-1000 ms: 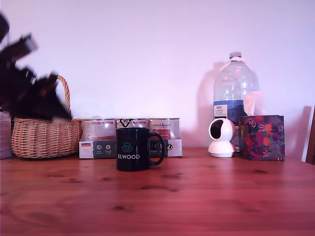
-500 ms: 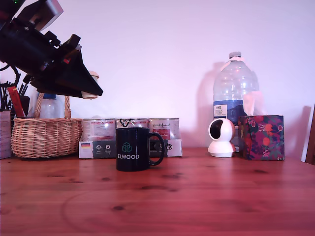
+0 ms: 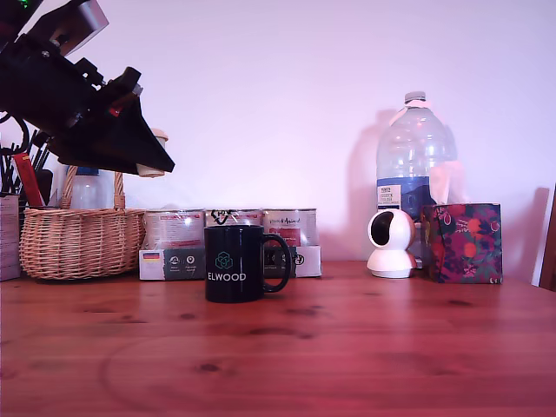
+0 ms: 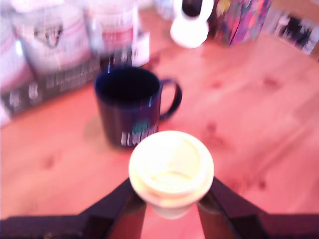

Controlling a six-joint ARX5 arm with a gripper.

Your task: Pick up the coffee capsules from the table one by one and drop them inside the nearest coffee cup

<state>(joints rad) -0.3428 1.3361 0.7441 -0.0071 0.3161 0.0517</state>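
I hold one coffee capsule (image 4: 171, 172) pinched in the end effector (image 3: 153, 153), raised left of the coffee cup (image 3: 234, 263); the drop remains, and no capsules show on the worktop (image 3: 365, 339).

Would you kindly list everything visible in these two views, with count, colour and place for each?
coffee capsule: one, off-white, held in the air above the table.
coffee cup: one, black with white ELWOOD lettering, on the table, centre-left in the exterior view.
table: one, reddish-brown wood.
tins: three, silver, in a row behind the cup, on grey and white boxes.
wicker basket: one, tan, at the exterior view's left.
water bottle: one, clear, by the wall at the exterior view's right.
camera: one, white, in front of the bottle.
tissue box: one, floral, dark, beside the camera.
tool: one, black, shut on the capsule, above the basket.
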